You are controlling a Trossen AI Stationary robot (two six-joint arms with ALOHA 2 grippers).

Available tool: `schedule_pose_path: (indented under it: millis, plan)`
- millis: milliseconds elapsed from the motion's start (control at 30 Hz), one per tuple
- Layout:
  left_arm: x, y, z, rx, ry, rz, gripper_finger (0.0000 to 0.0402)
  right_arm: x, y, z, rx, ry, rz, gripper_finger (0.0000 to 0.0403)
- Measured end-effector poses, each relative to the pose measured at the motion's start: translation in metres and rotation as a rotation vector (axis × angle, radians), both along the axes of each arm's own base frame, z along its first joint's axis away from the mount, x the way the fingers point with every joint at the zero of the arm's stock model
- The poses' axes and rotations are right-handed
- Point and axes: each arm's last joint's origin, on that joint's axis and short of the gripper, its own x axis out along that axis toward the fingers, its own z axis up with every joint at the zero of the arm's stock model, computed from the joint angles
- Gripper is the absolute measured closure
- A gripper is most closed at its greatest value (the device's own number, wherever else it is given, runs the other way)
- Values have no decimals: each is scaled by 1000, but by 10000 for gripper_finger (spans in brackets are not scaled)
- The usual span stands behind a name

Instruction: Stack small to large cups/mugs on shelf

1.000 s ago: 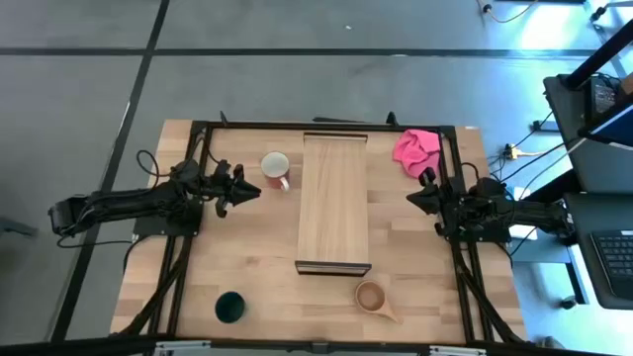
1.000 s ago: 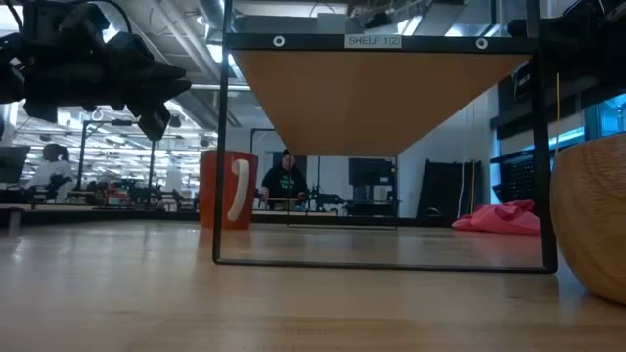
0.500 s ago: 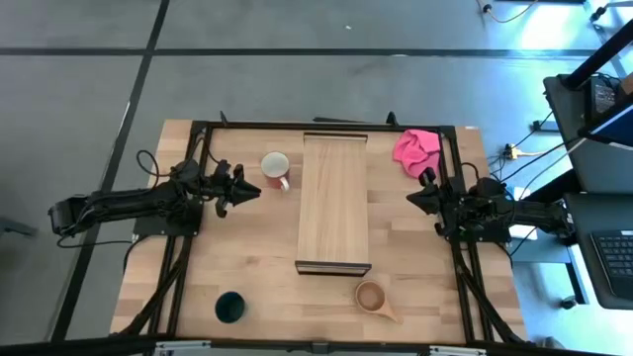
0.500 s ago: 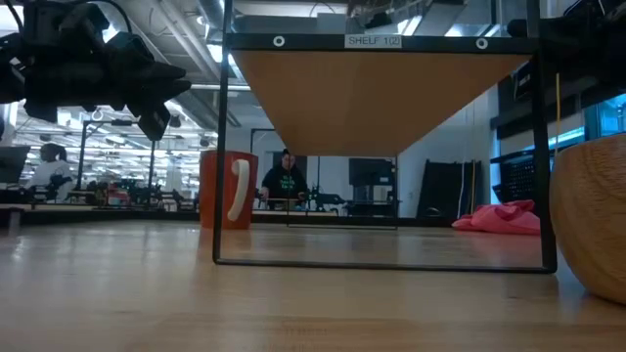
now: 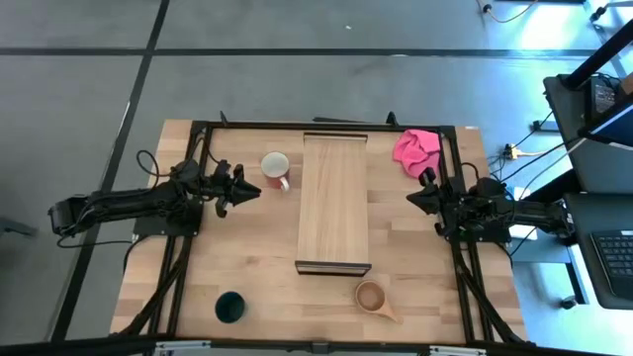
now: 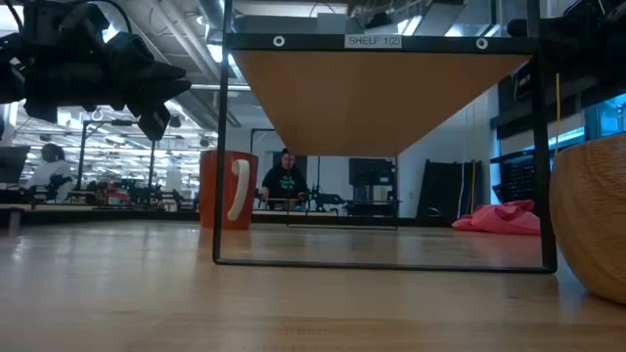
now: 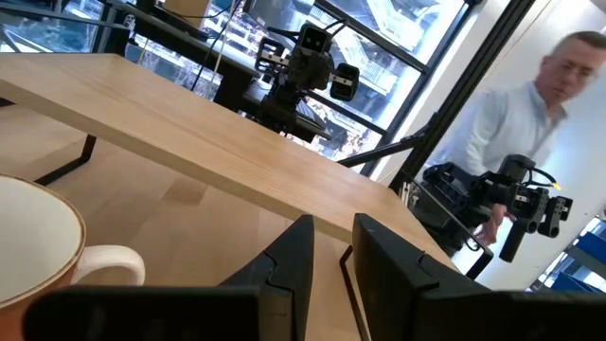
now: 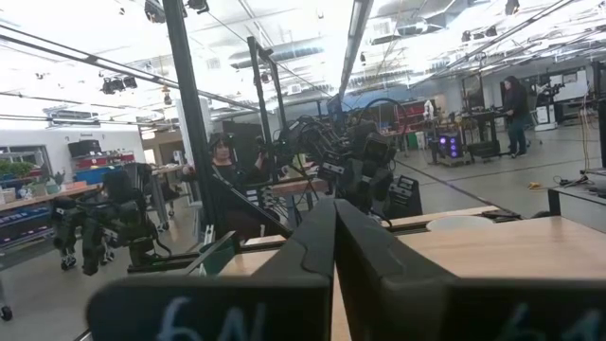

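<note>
- My left gripper [image 5: 247, 188] hangs over the left half of the table, just beside the red-orange mug [image 5: 275, 168], which stands close to the left edge of the shelf [image 5: 333, 203], toward its far end.
- My left fingers [image 7: 294, 254] are nearly together with only a slim gap and nothing between them; I judge they need to spread before they can take the mug's wall.
- My right gripper [image 5: 412, 199] waits right of the shelf, below the pink cloth [image 5: 415, 148]; its fingers are pressed together on nothing.
- To do this step well, I judge I should turn in toward the mug, pinch one wall away from its white handle [image 7: 112, 264], and lift straight up so it clears the raised shelf edge.
- Since the order runs small to large, I would compare sizes first; from above the three look close in size.
- Count: three cups — the red-orange mug, one dark green cup [image 5: 229, 307] at the near left, and one tan wooden cup [image 5: 373, 296] at the near end of the shelf, slightly right.
- None is on the shelf yet.
- One shelf, one cloth, two arms.
</note>
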Motion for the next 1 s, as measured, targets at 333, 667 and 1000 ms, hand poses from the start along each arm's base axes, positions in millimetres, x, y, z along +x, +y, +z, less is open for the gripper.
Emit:
schedule_pose_path:
  millis: [333,667,1000]
  plan:
    - [0,0,0,0,0,0,330,-1,0,2,3,-23,2,393]
    - [0,0,0,0,0,0,330,-5,0,14,313,-128,98,393]
    - [0,0,0,0,0,0,330,-9,2,19,662,-127,359,393]
